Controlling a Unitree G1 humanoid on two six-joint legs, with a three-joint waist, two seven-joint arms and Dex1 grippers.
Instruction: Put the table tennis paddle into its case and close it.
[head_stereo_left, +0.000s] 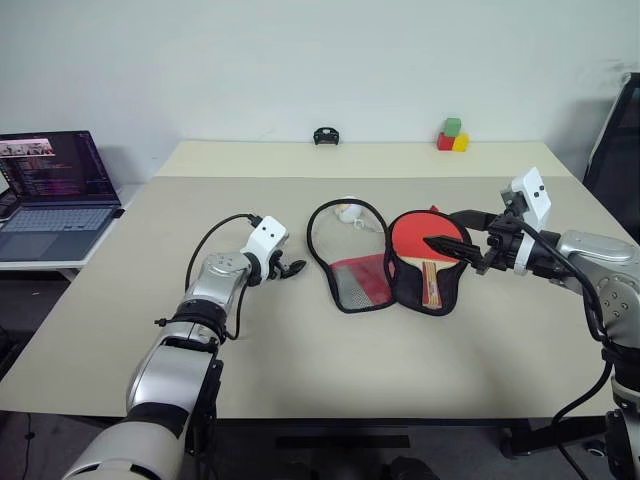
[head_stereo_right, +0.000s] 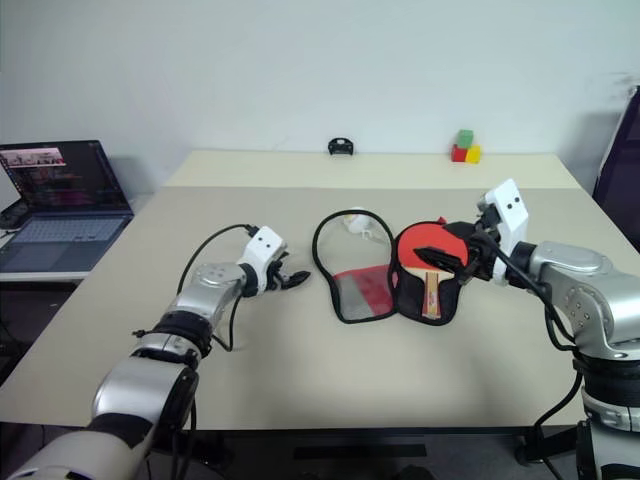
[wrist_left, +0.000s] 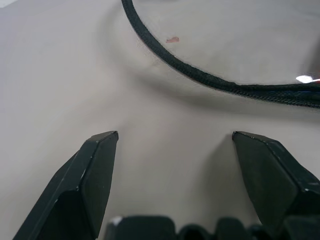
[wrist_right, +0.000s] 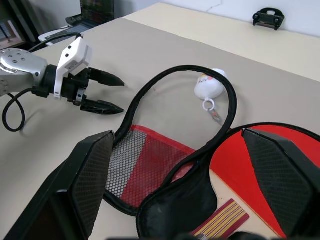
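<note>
On the surface (head_stereo_left: 300, 350), the case (head_stereo_left: 350, 260) lies unzipped, its limp left flap best pinched at the rim. The stiff, light table tennis paddle (head_stereo_left: 428, 245) rests in its right half. Both the left end effector (head_stereo_left: 292, 268) and the right end effector (head_stereo_left: 448, 248) are seen spread, empty.

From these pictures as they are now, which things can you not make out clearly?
- Table tennis paddle: its edge and handle end lie inside the open case, and the right gripper hangs over its face in the left eye view.
- Underside of the case: not visible; the flap lies mesh side up.
- Small black object at the table's far edge: too small to identify.
- Laptop: cut off by the picture's edge.
- Left gripper: the left wrist view cuts off most of the case.
</note>
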